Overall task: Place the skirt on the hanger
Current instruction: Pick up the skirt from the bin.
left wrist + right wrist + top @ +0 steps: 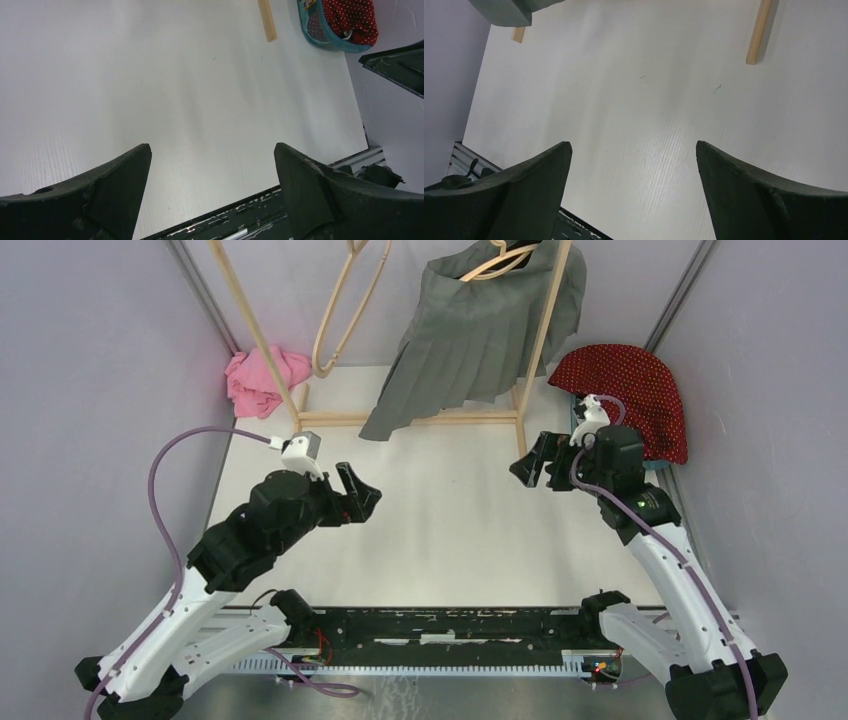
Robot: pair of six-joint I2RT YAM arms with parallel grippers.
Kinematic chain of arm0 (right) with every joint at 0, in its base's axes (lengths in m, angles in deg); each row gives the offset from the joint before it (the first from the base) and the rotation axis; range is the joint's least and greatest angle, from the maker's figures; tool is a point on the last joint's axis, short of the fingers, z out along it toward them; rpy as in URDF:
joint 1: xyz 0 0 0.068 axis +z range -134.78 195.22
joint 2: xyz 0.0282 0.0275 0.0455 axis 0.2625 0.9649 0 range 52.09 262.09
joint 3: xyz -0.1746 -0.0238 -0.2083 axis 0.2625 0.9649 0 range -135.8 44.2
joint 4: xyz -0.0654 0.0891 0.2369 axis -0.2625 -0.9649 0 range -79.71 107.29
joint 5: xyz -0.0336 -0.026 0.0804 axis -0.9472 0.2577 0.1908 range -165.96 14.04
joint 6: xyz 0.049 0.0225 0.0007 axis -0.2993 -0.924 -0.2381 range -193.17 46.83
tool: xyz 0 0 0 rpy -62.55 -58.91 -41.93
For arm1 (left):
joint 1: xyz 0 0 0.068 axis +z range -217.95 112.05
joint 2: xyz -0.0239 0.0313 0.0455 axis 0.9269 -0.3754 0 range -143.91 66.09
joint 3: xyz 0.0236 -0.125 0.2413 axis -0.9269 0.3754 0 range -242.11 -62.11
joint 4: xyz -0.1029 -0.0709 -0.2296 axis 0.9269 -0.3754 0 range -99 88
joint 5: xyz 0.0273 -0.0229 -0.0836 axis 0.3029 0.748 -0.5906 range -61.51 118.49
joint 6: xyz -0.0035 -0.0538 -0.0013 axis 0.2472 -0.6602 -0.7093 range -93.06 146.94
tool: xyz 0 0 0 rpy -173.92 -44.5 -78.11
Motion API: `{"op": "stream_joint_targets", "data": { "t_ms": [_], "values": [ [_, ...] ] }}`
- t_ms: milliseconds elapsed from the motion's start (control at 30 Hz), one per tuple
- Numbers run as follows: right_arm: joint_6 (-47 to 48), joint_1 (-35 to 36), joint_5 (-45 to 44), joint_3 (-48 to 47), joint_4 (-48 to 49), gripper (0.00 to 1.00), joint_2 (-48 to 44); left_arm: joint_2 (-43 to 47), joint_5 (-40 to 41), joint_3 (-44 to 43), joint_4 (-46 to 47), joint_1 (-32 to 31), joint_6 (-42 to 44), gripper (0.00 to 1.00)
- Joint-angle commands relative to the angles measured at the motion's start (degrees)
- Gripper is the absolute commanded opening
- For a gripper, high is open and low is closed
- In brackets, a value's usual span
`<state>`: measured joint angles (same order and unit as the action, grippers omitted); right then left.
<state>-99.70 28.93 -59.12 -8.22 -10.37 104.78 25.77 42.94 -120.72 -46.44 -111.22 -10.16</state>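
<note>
Two matching robot arms, the left arm (260, 525) and the right arm (665, 565), each built from glossy white lower links and black moulded joints and upper links. Each ends in a black pincer, the left pincer (358, 490) and the right pincer (535, 462), with two broad, wedge-shaped fingers (110, 195), matt and lightly scuffed. A small white camera block (300, 450) sits on each wrist, and a thin purple cable (160, 470) loops from it down to the base. A tiny green light (638, 503) glows on the right arm. Both bases share a black metal rail (450, 625) with chipped paint
</note>
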Motion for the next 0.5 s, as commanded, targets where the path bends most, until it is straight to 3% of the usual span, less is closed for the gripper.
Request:
{"op": "stream_joint_targets", "data": {
  "t_ms": [0, 233, 467],
  "values": [
    [-0.25, -0.14, 2.06, 2.75, 0.90, 1.00, -2.69, 3.05, -1.16, 3.40, 2.19, -0.14, -3.13, 0.99],
    [-3.23, -0.09, 0.00, 3.50, -3.77, 1.00, -3.86, 5.83, -2.77, 5.65, 2.47, -0.11, -4.88, 0.99],
    [-2.46, -0.41, -22.82, -6.26, -9.78, 1.00, 2.02, 5.88, -3.15, 8.12, 5.72, -0.13, -3.99, 0.99]
  ]
}}
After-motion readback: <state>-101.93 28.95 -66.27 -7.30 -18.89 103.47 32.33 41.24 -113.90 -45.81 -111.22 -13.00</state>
